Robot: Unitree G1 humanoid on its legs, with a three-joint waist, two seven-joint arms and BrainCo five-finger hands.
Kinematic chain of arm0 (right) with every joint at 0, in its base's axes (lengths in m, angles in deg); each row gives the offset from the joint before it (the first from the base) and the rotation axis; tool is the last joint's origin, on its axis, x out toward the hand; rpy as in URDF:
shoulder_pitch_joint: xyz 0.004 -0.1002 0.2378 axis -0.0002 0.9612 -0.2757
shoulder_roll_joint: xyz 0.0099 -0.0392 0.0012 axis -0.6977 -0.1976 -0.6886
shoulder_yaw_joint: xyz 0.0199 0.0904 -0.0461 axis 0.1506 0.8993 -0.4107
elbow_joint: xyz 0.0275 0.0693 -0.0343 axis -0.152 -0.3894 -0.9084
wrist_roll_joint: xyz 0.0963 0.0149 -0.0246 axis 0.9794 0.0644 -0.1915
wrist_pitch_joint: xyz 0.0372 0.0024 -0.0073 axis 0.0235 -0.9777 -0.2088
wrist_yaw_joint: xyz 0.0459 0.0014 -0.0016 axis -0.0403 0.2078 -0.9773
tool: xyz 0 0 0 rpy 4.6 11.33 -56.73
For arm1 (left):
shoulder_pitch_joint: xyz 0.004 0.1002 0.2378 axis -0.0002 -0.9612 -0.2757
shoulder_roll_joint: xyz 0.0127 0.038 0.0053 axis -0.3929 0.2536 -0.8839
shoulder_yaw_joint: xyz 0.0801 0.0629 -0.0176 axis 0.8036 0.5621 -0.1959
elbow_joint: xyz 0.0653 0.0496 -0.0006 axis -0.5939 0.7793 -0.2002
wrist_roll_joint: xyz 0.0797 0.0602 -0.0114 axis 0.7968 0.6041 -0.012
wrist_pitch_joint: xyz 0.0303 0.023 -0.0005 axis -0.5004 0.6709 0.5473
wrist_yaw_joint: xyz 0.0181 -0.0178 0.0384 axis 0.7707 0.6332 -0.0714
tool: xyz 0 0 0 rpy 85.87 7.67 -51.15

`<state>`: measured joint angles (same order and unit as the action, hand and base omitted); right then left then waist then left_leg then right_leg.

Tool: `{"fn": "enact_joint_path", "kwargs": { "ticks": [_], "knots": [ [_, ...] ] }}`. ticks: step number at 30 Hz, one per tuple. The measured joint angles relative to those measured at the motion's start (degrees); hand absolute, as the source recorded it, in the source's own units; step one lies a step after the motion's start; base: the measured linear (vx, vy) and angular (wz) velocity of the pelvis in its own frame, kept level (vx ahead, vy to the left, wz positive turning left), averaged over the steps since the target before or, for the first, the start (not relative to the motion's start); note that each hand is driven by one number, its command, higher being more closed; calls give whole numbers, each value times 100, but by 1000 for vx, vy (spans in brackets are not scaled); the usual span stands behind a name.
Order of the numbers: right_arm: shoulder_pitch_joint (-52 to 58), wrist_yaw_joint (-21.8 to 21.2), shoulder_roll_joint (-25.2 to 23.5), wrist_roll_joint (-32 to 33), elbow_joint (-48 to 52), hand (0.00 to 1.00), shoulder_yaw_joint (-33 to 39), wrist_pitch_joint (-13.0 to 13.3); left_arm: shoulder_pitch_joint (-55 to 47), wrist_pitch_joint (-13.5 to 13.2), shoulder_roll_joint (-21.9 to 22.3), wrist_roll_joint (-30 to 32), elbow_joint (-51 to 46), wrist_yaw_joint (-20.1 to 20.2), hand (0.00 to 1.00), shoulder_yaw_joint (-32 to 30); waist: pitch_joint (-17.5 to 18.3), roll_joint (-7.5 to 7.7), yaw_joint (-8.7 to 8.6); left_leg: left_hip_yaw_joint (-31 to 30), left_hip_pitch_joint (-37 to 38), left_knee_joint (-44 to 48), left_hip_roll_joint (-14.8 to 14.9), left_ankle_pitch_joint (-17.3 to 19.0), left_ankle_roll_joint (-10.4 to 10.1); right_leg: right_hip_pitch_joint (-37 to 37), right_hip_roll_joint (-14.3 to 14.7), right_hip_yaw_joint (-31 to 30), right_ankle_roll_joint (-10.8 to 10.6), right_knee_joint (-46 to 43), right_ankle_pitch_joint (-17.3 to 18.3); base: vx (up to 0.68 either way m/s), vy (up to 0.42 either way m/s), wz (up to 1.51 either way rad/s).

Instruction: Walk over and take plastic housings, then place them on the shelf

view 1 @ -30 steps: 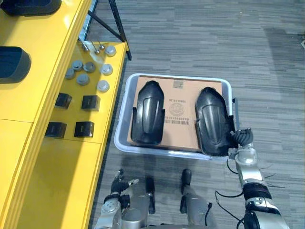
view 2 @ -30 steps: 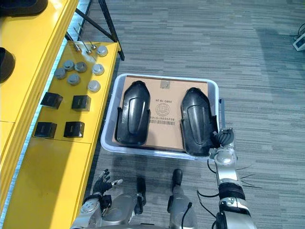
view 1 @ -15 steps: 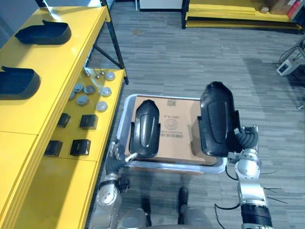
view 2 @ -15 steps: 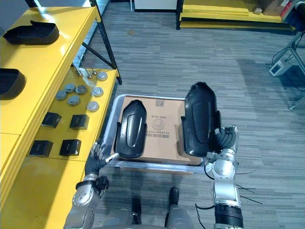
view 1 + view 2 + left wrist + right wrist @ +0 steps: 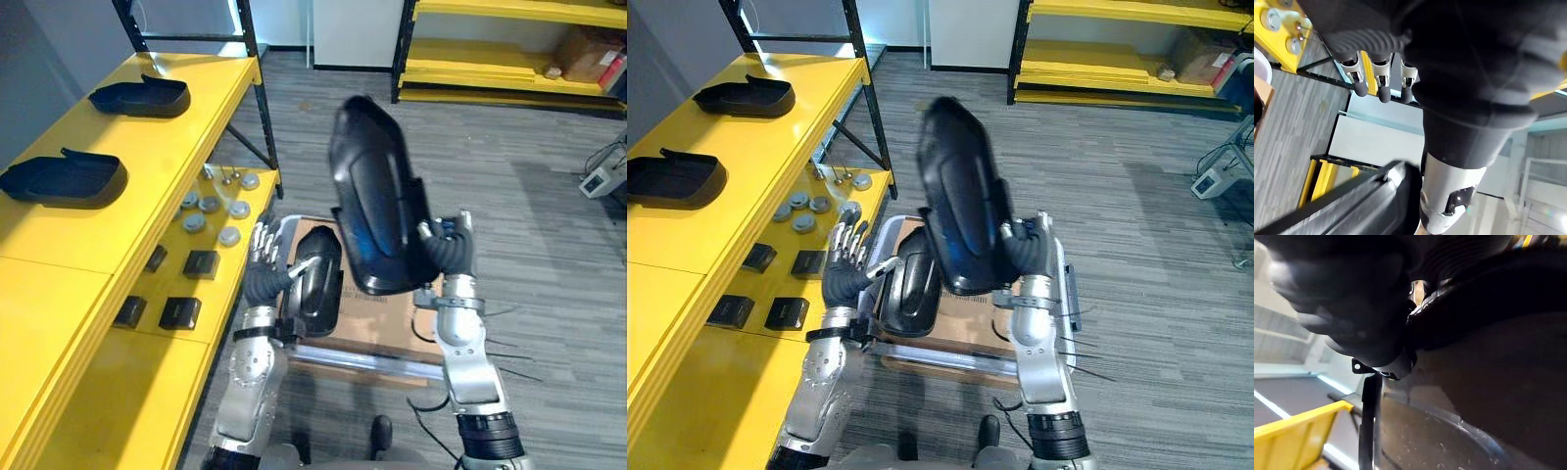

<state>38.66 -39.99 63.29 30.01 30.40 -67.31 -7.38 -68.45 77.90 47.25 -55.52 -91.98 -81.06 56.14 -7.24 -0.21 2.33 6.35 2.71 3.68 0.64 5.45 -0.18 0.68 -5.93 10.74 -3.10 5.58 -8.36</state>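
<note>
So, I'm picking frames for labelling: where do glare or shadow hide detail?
Left eye view: bluish sheen on the lifted housing in the right hand, white glare at the far end of the yellow shelf. Right wrist view: that housing close and dark. Left wrist view: left hand dark against bright background.

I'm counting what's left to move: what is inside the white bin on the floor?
One black housing lies on cardboard in the bin. The lifted housing in the right hand hides the rest.
</note>
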Motion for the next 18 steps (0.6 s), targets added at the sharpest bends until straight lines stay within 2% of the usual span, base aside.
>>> {"fn": "enact_joint_path", "kwargs": {
  "ticks": [8,9,14,18],
  "knots": [
    [-4,17,-28,10,74,100,-383,0,342,102,-168,-279,484,-490,0,-16,236,87,-3,71,86,-103,-30,-40,8,1,-17,-66,-2,0,-2,-11,0,-4],
    [-4,45,-4,11,75,100,-442,0,397,120,-201,-335,536,-536,100,-15,244,98,-3,94,100,-111,-34,-40,8,0,-19,-92,-6,0,-4,-33,0,-10],
    [-55,146,183,10,350,100,-829,6,515,256,-356,-721,813,-687,100,240,263,117,-30,163,129,-132,-49,-39,9,-17,-27,-165,-22,-1,-17,-30,-2,-7],
    [-269,148,487,4,376,100,-945,6,525,246,-372,-953,821,-703,100,322,313,171,-116,175,140,-136,-50,-39,9,-16,-26,-176,-23,-1,-18,-5,-1,-1]
  ]
}}
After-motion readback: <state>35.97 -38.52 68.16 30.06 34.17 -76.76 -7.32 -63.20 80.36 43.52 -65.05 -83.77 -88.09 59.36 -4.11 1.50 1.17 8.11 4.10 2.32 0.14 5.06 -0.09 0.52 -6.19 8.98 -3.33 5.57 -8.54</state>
